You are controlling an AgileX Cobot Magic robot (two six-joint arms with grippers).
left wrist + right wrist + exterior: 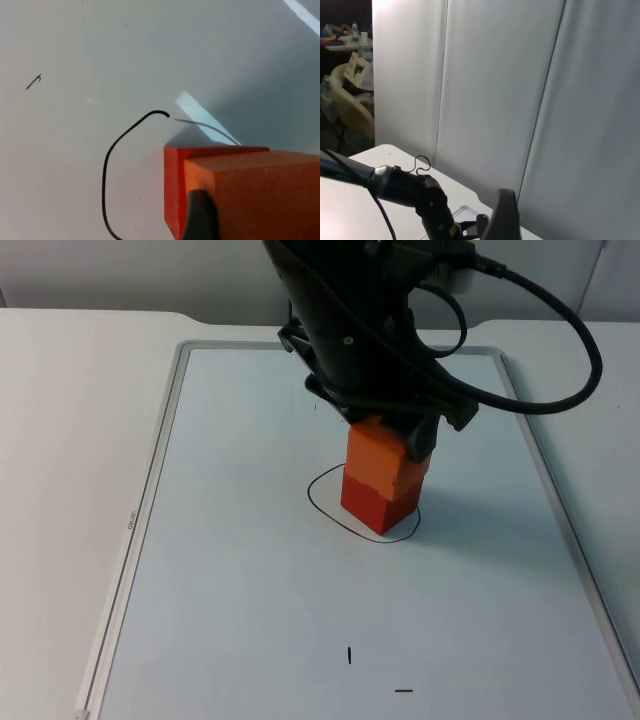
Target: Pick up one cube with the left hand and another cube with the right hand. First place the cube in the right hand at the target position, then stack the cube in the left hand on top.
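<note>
A red cube [375, 505] stands inside a hand-drawn black ring [318, 502] in the middle of the whiteboard. An orange cube [385, 458] sits on top of it, slightly turned and offset. My left gripper [400, 435] reaches down from above and is shut on the orange cube. In the left wrist view the orange cube [260, 190] is close up with the red cube [174, 190] beneath and one fingertip [200, 215] against it; the ring [106, 170] curves beside them. My right gripper [502, 215] is raised off the table and faces the partition wall, waiting.
The stack stands on a whiteboard with a grey metal frame [160, 460]. Two short black pen marks [349, 655] [403, 690] lie near its front. The right wrist view looks toward the left arm [405, 187].
</note>
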